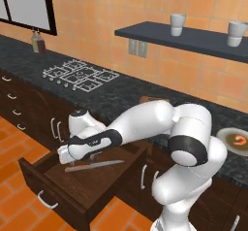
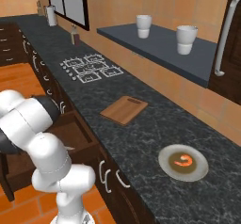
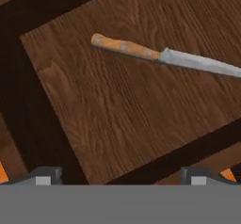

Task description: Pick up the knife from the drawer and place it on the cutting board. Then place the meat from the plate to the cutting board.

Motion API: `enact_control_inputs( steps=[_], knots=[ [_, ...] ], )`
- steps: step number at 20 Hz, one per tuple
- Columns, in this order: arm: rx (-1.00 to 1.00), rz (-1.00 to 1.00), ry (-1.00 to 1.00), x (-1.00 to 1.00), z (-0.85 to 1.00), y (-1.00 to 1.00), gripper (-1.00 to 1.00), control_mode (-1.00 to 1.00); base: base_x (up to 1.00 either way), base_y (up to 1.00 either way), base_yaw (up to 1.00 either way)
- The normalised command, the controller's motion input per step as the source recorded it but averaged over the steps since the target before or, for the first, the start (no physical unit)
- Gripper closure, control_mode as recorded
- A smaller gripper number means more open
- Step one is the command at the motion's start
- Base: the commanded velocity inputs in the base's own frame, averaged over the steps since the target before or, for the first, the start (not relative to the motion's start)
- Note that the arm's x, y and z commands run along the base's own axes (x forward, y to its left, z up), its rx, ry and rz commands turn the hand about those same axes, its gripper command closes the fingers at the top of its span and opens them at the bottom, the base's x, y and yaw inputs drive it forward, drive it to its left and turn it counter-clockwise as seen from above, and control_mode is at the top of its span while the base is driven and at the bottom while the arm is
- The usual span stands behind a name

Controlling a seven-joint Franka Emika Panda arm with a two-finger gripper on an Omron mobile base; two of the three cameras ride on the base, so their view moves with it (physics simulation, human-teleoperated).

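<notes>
Knife is seen flat on the lighter floor of the open drawer, handle toward one end wall, grey blade running toward the other. In the hand view it lies near the top of the picture, well apart from the two finger tips, which rise at the bottom edge; no contact between them. The gripper is spread wide and empty, nothing between the jaws. In the left base view the knife is seen on the drawer floor just below the arm's wrist, the blade pointing toward the cabinet side, the hand poised above the drawer's left inner part.

The drawer is pulled well out from under the worktop; its curved silver handle sits on the front face.

On the worktop the cutting board lies bare, back from the front edge, between the hob and the plate. The plate rests further right, about midway between the front edge and the wall, well apart from the board. The meat is curled at the plate's centre.

Two white cups are noted upright on the dark wall shelf above.
</notes>
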Motion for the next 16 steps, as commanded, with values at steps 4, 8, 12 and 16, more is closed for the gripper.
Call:
enact_control_inputs(
  steps=[4,8,12,16],
  knots=[
    [-0.02,0.76,-0.11,0.0,0.05,-0.06,-1.0,-1.0,0.0,0.0,0.0],
    [-0.03,0.69,-0.09,0.22,-0.08,-0.22,-1.0,-1.0,0.0,0.0,0.0],
    [0.07,0.08,0.05,0.55,-0.22,-0.18,-1.0,-1.0,0.0,0.0,0.0],
    [0.0,0.0,0.01,0.29,-0.12,0.0,-1.0,-1.0,0.0,0.0,0.0]
  ],
)
